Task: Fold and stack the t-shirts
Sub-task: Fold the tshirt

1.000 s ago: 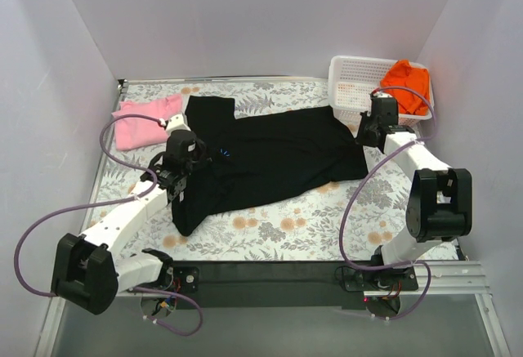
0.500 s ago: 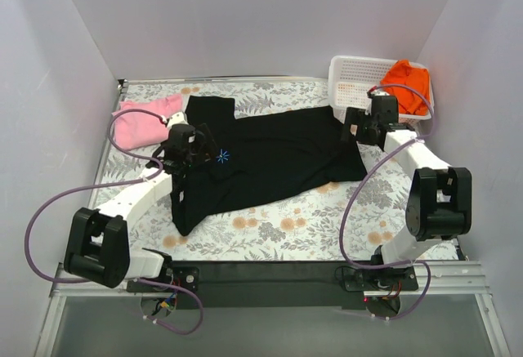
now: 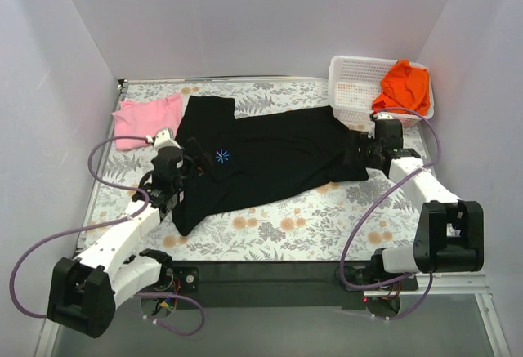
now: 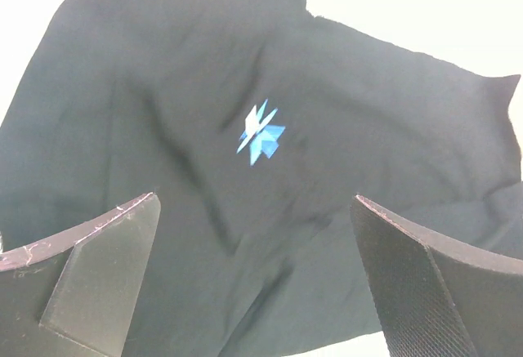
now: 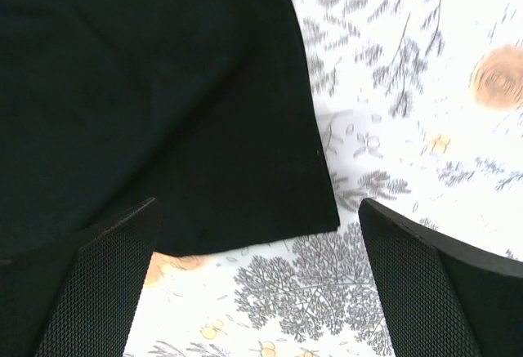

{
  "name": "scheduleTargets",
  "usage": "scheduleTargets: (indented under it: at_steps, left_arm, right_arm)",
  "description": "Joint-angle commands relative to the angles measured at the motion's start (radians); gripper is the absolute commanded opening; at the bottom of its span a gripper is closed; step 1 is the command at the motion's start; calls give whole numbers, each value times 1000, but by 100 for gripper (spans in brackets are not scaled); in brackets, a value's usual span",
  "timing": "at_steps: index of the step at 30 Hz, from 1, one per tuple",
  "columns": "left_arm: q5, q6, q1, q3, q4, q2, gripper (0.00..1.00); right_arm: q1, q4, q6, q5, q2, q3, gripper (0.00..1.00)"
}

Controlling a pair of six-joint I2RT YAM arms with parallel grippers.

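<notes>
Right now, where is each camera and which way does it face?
Top external: high behind the bases, looking down on the table, black t-shirt, pink t-shirt, and orange t-shirt on the white mesh basket; both arms show.
Left wrist: over the black t-shirt, facing its blue starburst mark; open left gripper at bottom.
Right wrist: facing down at the shirt's corner on the table; open right gripper at bottom.
Shared: top and left wrist show the starburst.

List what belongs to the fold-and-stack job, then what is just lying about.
Belongs to the job:
- black t-shirt, spread across the middle of the table
- pink t-shirt, at the far left
- orange t-shirt, draped in the basket's right end

Just lying about:
- white mesh basket, at the far right corner
- floral table cover
</notes>
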Motion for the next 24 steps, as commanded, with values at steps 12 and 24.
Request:
scheduleTargets:
  at_steps: [12,24]
  left_arm:
    - [-164,-175,-71,-209,-217,-222,96]
    - [-216,-273,-89,-180,-308,-119,97]
  right_arm:
    - [2,7,-3,-24,-39,-47,99]
    - [2,24,-9,-83,-57,-45,98]
